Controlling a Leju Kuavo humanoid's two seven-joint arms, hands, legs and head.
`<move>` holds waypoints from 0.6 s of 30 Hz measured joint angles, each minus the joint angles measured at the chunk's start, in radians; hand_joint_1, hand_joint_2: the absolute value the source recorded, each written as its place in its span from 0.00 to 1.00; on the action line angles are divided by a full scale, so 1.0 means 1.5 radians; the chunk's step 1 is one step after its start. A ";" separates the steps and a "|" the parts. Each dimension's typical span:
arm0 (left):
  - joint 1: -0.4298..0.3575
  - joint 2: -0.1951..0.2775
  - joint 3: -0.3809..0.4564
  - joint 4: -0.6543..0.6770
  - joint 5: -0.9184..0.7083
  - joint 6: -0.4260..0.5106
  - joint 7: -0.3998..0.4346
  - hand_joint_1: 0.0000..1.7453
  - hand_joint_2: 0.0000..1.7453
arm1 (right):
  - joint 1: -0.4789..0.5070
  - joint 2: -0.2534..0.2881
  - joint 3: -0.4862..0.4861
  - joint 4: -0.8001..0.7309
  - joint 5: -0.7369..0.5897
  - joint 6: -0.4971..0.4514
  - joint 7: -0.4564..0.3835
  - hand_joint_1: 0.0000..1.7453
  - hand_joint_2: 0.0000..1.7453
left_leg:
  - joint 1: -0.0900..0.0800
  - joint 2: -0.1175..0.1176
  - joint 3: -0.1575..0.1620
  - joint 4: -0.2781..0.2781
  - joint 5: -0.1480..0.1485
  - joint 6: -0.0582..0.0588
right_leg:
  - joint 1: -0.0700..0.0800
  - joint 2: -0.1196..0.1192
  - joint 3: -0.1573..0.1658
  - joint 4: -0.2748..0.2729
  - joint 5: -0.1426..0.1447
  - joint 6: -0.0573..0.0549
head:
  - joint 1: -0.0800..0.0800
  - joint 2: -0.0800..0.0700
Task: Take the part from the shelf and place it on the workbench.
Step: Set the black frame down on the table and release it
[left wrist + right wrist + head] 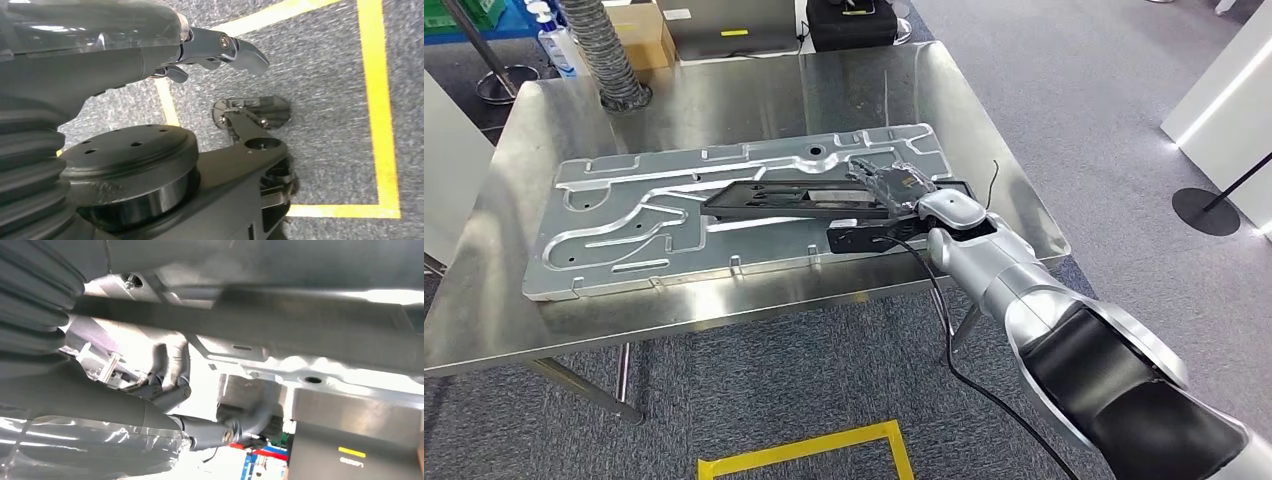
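Observation:
A long flat black part (pixel 794 198) lies slanted across a large silver machined plate (pixel 624 230) on the steel workbench (pixel 724 95). My right hand (pixel 894 188) is open at the part's right end, near the bench's right side. In the right wrist view the black part (pixel 280 315) runs as a dark blurred bar just past my right hand (pixel 170 390), with the silver plate behind it. My left hand (pixel 215 47) hangs over the grey carpet, fingers apart and holding nothing.
A grey ribbed hose (pixel 604 50) stands on the bench's far left corner. Boxes and a black case (pixel 854 22) sit behind the bench. A black cable (pixel 944 330) hangs from my right arm. Yellow floor tape (pixel 814 450) marks the carpet in front.

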 joint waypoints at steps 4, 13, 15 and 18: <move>0.000 0.000 0.001 0.000 0.001 0.013 0.010 0.00 0.00 | 0.002 0.004 0.000 0.003 0.008 0.007 -0.002 0.00 0.00 | 0.000 0.000 0.001 0.004 -0.002 -0.002 | -0.003 -0.001 0.015 -0.036 0.042 0.000 | 0.000 0.000; -0.003 0.000 0.001 0.000 0.002 0.012 0.010 0.00 0.00 | -0.005 0.012 0.000 0.003 0.014 0.008 -0.001 0.00 0.00 | -0.001 -0.001 -0.023 0.061 -0.043 -0.030 | -0.001 -0.003 0.074 -0.161 0.085 -0.027 | 0.000 0.000; -0.003 0.000 0.002 0.000 0.004 0.011 0.016 0.00 0.00 | -0.004 0.014 -0.001 0.003 0.017 0.009 0.000 0.00 0.00 | 0.000 -0.001 -0.062 0.153 -0.087 -0.035 | -0.001 -0.003 0.074 -0.161 0.085 -0.030 | 0.000 0.000; -0.002 0.000 0.003 0.000 0.007 0.011 0.021 0.00 0.00 | -0.001 0.016 -0.001 0.005 0.019 0.011 0.000 0.00 0.00 | 0.001 -0.001 -0.078 0.186 -0.083 -0.036 | 0.000 -0.002 0.075 -0.160 0.085 -0.030 | 0.000 0.000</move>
